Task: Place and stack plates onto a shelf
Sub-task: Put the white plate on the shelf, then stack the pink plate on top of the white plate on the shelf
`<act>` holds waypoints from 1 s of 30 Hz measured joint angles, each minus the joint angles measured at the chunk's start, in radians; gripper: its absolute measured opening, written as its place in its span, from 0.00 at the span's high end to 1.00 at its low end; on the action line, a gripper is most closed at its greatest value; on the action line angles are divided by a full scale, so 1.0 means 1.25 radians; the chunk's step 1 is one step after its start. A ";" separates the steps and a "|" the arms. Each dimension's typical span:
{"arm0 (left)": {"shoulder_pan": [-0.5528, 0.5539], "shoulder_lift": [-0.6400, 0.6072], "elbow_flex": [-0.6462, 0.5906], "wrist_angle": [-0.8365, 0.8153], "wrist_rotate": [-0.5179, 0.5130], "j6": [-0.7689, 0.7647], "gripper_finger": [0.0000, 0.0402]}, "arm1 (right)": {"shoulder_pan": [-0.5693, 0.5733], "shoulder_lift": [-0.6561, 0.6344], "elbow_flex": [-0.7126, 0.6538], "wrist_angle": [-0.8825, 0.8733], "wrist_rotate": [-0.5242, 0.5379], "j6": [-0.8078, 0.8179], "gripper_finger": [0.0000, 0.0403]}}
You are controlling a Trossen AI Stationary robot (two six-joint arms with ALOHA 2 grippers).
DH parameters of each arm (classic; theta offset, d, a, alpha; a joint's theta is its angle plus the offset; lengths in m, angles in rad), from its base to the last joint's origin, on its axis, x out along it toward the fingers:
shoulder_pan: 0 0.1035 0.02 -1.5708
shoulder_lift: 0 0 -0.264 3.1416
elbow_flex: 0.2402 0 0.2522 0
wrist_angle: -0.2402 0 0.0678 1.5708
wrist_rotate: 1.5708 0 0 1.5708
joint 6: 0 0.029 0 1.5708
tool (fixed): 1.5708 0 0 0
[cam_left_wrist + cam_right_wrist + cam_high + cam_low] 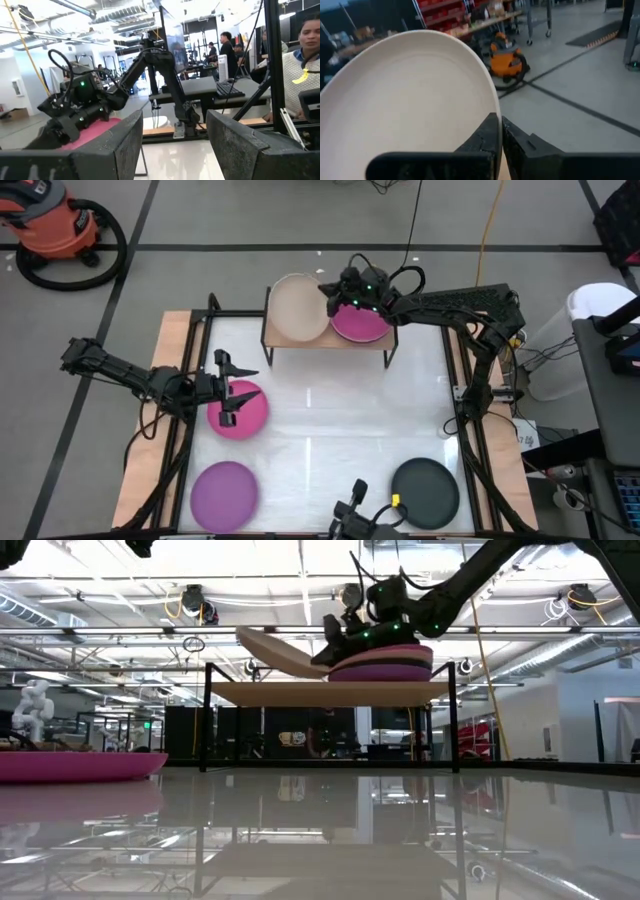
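My right end effector (pixel 330 298) is clenched on the rim of the beige plate (pixel 298 307), holding it tilted above the left half of the shelf (pixel 275 343), at about 12 o'clock on the desk (pixel 330 420). In the low view the plate's near edge is just over the shelf, beside a stack of magenta plates (pixel 362 323) on the shelf's right half, while its far edge hangs clear in the air.

My worry is that pinch. I grip only a thin slice of rim, so the plate could pivot or slip between my fingers as I lower it. If I let go while it is this tilted, I judge it could clatter, slide off the shelf's left end, or come to rest half-propped on the magenta stack. Dragging it sideways might also nudge that stack toward the shelf's 3 o'clock edge.

My left end effector (pixel 232 390) hangs released over a magenta plate (pixel 238 411) at 9 o'clock; a purple plate (pixel 224 489) lies at 7 o'clock and a dark grey plate (pixel 424 492) at 5 o'clock.

I cannot count how many plates make up the magenta stack; my own wrist covers part of it from above. From my right wrist camera the beige plate blocks the shelf entirely, so I cannot see where it would land. People show beyond the desk.
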 joint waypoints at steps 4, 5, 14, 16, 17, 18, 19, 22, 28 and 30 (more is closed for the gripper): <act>0.000 0.000 0.000 0.000 0.000 -0.003 0.44 | 0.001 0.000 0.000 -0.023 0.002 -0.022 0.99; 0.000 0.000 0.000 0.000 0.000 -0.005 0.44 | 0.001 0.000 0.000 -0.023 0.002 -0.021 0.99; 0.000 0.001 0.000 -0.001 0.000 -0.015 0.44 | 0.001 0.000 0.000 -0.004 0.019 -0.020 0.93; 0.000 0.001 0.000 -0.001 0.000 -0.015 0.44 | 0.001 0.000 0.000 -0.004 0.044 -0.020 0.91; 0.000 0.001 0.000 -0.001 0.000 -0.015 0.44 | 0.001 0.000 0.000 -0.004 0.047 -0.020 0.89; 0.000 0.001 0.000 -0.001 -0.001 -0.015 0.44 | 0.001 0.000 0.000 -0.003 0.048 -0.020 0.88; 0.000 0.001 0.000 -0.001 -0.001 -0.015 0.44 | 0.001 0.000 0.000 -0.002 0.048 -0.020 0.87; 0.000 0.001 0.000 -0.002 -0.001 -0.014 0.44 | 0.001 0.000 0.000 0.010 0.046 -0.020 0.83; 0.000 0.001 0.000 -0.002 -0.001 -0.013 0.44 | 0.002 -0.031 0.000 0.013 0.025 -0.013 0.76; 0.000 0.001 0.000 -0.005 -0.001 -0.013 0.44 | 0.002 -0.059 0.000 0.014 -0.016 -0.006 0.74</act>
